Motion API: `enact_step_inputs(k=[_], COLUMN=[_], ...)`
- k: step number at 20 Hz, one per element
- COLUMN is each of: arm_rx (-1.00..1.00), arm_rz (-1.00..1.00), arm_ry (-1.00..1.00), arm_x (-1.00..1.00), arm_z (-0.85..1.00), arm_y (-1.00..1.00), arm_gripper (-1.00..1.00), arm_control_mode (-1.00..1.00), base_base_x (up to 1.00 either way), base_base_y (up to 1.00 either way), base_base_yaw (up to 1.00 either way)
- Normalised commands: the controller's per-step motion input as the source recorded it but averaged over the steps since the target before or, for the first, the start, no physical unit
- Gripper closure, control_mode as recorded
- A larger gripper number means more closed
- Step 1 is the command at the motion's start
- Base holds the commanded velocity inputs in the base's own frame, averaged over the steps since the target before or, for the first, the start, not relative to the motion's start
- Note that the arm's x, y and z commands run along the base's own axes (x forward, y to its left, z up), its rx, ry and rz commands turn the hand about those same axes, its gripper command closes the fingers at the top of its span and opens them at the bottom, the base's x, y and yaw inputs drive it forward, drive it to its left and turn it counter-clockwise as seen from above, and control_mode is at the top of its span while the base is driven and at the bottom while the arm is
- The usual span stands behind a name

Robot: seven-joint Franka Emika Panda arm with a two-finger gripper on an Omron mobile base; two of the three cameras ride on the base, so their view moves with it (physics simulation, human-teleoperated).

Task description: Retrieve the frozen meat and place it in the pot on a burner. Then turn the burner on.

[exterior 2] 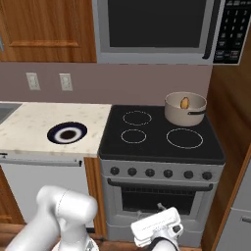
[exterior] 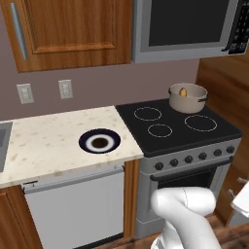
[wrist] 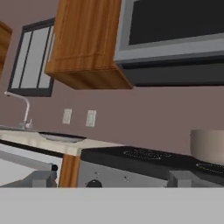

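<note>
The beige-grey pot (exterior: 187, 97) (exterior 2: 185, 108) stands on the back right burner of the black stove (exterior: 170, 127) (exterior 2: 159, 135). The frozen meat (exterior: 183, 91) (exterior 2: 184, 103), a small orange-yellow lump, lies inside it. My gripper (wrist: 113, 179) hangs low in front of the oven, level with the stove's front edge, open with its fingertips (wrist: 43, 178) far apart and nothing between them. In the hand view, the pot's side (wrist: 208, 146) shows at the right. A row of burner knobs (exterior: 194, 157) (exterior 2: 159, 173) runs along the stove's front panel. My white hand (exterior 2: 157, 227) shows in front of the lower oven door.
A dark blue-rimmed plate (exterior: 99, 141) (exterior 2: 67, 133) lies on the speckled counter (exterior: 53, 138) (exterior 2: 34, 120) left of the stove. A microwave (exterior: 187, 26) (exterior 2: 157, 29) hangs above the stove. A sink faucet (wrist: 22, 107) is far left. A wooden wall (exterior 2: 230, 127) flanks the stove's right.
</note>
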Motion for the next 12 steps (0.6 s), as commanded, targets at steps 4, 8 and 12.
enact_step_inputs(k=[4,8,12], arm_rx=[0.00,0.00,0.02], arm_rz=[-0.17,-0.29,-0.27], arm_ry=[0.00,0.11,0.07], arm_x=[0.04,0.38,0.42], arm_z=[-0.16,-0.28,0.00], arm_y=[0.34,0.22,0.11], arm_gripper=[-1.00,-1.00,-1.00], arm_control_mode=[-1.00,-1.00,-1.00], base_base_x=[0.00,0.00,0.00], base_base_y=[0.00,0.00,0.00], base_base_yaw=[0.00,0.00,0.00])
